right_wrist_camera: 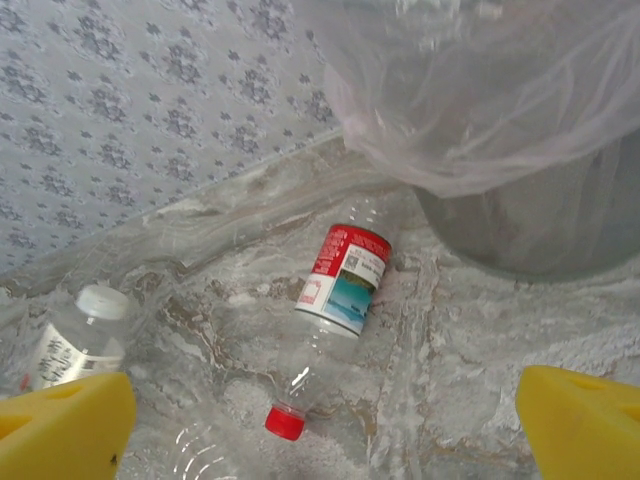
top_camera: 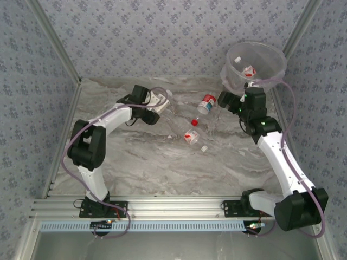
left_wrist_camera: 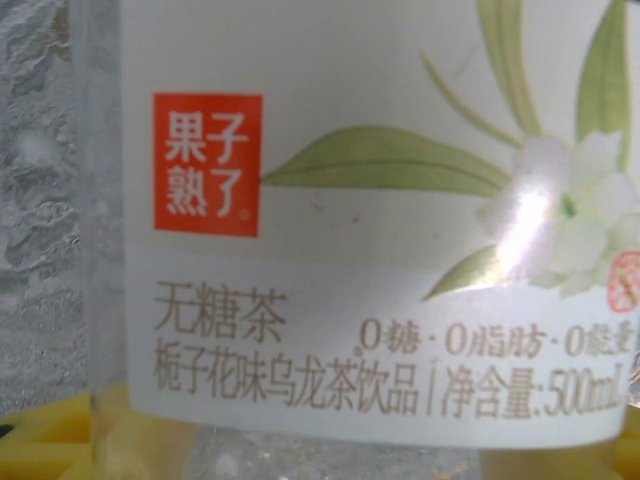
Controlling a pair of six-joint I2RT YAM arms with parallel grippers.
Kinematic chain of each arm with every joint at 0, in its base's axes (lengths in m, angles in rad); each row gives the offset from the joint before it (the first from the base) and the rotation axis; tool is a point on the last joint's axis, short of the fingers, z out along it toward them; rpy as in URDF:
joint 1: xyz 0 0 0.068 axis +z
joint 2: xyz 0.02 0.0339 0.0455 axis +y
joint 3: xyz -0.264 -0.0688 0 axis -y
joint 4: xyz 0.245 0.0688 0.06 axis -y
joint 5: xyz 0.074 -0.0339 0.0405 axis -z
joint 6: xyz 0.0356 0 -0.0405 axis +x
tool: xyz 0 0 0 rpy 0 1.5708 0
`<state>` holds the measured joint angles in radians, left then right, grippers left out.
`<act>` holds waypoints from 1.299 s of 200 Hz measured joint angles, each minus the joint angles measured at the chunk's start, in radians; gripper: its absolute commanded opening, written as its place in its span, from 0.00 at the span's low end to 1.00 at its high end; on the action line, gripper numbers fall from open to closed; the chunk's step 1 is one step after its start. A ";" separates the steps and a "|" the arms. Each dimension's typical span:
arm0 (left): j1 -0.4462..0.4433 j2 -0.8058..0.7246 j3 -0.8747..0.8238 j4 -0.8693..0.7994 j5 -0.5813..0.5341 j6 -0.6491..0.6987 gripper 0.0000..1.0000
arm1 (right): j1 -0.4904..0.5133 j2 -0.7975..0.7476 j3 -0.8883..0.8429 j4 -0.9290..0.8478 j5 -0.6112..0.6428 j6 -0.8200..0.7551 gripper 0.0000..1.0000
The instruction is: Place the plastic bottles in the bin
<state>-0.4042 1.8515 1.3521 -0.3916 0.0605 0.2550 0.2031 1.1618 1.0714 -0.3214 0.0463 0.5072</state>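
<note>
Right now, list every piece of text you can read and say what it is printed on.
"果子熟了": white on the red square of the tea bottle label.
"无糖茶": same label.
"0糖·0脂肪·0能量": same label.
"栀子花味乌龙茶饮品 | 净含量:500mL": same label, bottom line.
Red seal at the label's right edge: too blurred to read.
Red-labelled bottle and white-capped bottle: print too small to read.

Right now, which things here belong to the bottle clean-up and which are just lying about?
For the job: bin, red-label bottle, white-cap bottle, flower-label bottle, bottle already binned.
Just there: marble tabletop, patterned walls, front rail.
</note>
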 measured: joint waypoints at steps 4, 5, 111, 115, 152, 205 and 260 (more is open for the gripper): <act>0.000 -0.009 -0.010 0.008 0.000 -0.011 0.00 | 0.003 0.001 -0.006 0.002 0.002 0.005 1.00; 0.000 -0.012 -0.014 0.011 0.000 -0.016 0.00 | 0.005 0.001 -0.009 0.003 0.003 0.007 1.00; -0.146 -0.260 -0.278 0.161 -0.090 -0.268 0.00 | 0.107 0.048 -0.048 0.038 0.017 0.071 0.99; -0.159 -0.268 -0.283 0.161 -0.099 -0.270 0.00 | 0.112 0.051 -0.048 0.039 0.018 0.074 0.99; -0.266 -0.339 -0.349 0.190 -0.170 -0.296 0.00 | 0.176 0.063 -0.062 0.078 0.013 0.090 0.99; -0.323 -0.378 -0.407 0.223 -0.180 -0.309 0.00 | 0.259 0.089 -0.085 0.204 -0.145 0.095 1.00; -0.338 -0.396 -0.421 0.275 -0.160 -0.308 0.00 | 0.335 0.138 -0.083 0.279 -0.254 0.087 1.00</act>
<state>-0.7425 1.4559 0.9314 -0.1162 -0.0998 -0.0532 0.5377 1.2995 0.9882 -0.0425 -0.2073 0.5938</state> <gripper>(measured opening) 0.668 0.999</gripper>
